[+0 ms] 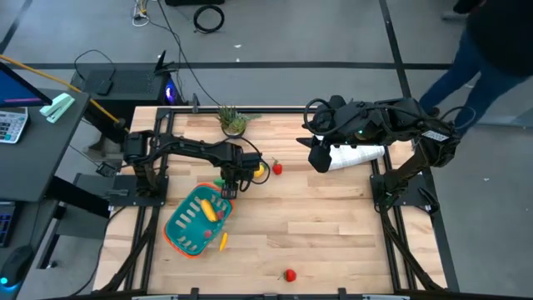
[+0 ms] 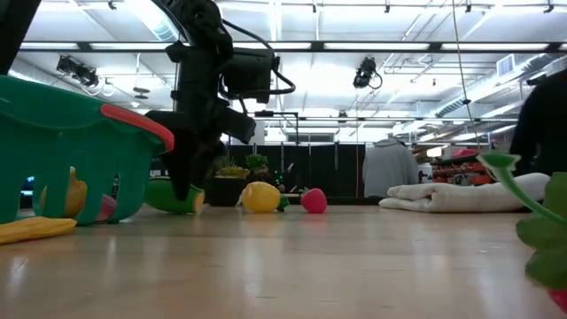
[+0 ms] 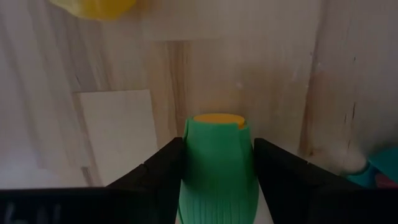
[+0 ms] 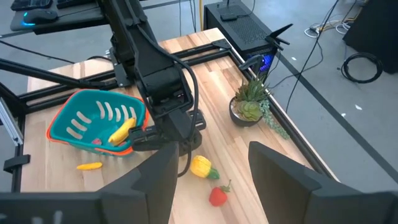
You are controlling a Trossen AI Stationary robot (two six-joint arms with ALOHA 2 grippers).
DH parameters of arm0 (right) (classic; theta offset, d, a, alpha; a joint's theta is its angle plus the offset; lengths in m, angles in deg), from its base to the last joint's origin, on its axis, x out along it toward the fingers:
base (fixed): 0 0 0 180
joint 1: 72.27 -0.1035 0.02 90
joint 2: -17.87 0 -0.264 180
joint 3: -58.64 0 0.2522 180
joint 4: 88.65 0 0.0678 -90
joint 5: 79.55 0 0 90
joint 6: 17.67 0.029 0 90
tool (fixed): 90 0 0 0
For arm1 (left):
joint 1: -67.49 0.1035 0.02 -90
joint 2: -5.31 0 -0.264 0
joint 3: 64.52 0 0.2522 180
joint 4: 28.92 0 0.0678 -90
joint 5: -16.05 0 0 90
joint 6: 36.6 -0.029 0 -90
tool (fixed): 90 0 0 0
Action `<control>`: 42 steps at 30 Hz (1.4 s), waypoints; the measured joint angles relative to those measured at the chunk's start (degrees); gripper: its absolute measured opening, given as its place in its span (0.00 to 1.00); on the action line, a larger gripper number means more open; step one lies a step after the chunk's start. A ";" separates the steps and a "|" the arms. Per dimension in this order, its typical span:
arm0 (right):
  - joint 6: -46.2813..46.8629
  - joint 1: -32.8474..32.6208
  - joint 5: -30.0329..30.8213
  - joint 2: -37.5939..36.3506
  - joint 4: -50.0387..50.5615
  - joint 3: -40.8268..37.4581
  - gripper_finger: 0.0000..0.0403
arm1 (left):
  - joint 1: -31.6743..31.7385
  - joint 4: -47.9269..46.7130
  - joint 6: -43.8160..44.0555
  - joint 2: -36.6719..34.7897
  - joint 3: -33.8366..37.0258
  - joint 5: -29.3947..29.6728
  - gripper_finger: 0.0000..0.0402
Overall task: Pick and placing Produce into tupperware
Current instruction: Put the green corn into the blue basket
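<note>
A: Where is the green piece (image 3: 217, 165)?
B: Clamped between the left tool's (image 1: 231, 185) fingers (image 3: 152, 177), low over the bench (image 1: 333, 225), just beside the teal basket (image 1: 185, 225).
A: What is in the basket?
B: A banana (image 1: 207, 209), and possibly a small red piece.
A: The right tool (image 4: 208, 180)?
B: Fingers apart, holding nothing, well away from the basket, near the folded cloth (image 1: 356, 156).
</note>
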 joint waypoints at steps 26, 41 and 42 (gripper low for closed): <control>-0.02 0.00 0.00 0.00 0.22 0.00 0.51 | -3.54 -39.32 16.29 -4.93 -33.07 0.25 0.40; -2.50 0.00 -0.02 0.00 0.44 0.00 0.51 | -24.34 -40.17 64.30 -12.11 -29.29 3.19 0.40; -2.54 -0.01 -0.02 0.00 0.46 0.00 0.51 | -25.72 -40.17 68.51 -12.03 -27.28 3.21 0.40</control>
